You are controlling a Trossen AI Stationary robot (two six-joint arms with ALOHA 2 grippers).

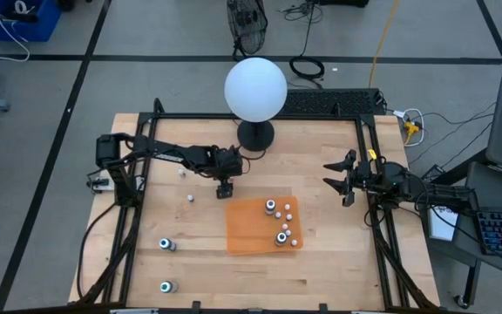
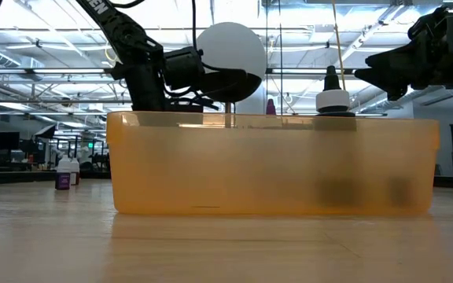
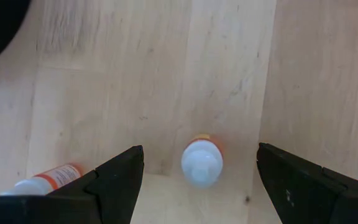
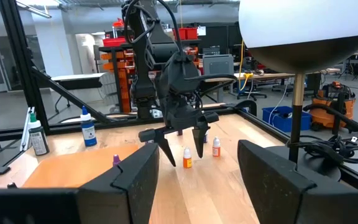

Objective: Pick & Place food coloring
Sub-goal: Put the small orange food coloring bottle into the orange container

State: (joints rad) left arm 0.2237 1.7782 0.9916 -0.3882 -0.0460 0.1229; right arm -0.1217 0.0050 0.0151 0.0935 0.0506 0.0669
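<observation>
Overhead first: left gripper (image 1: 226,189) hangs over bare wood near the middle of the table (image 1: 321,270), just beside the top left corner of the orange tray (image 1: 244,228), with the white globe lamp (image 1: 255,90) behind it. Several food coloring bottles (image 1: 280,224) stand inside the tray; two more sit on the wood to the left of the gripper, and two stand near the front left of the table. Right gripper (image 1: 339,177) waits at the right edge, fingers apart, holding nothing.

At table height, the tray wall (image 2: 274,165) fills the middle, with a white-capped bottle (image 2: 333,97) poking above its rim. A purple bottle (image 2: 64,177) stands far off to the side on the wood.

Left wrist camera looks straight down: the fingers (image 3: 117,177) are spread wide and empty, and an orange bottle (image 3: 201,162) stands upright between them. Another orange bottle (image 3: 45,180) stands upright next to one finger.

Right wrist camera shows the left gripper (image 4: 180,143) poised just above an orange bottle (image 4: 187,158), a second one (image 4: 216,147) close behind.
</observation>
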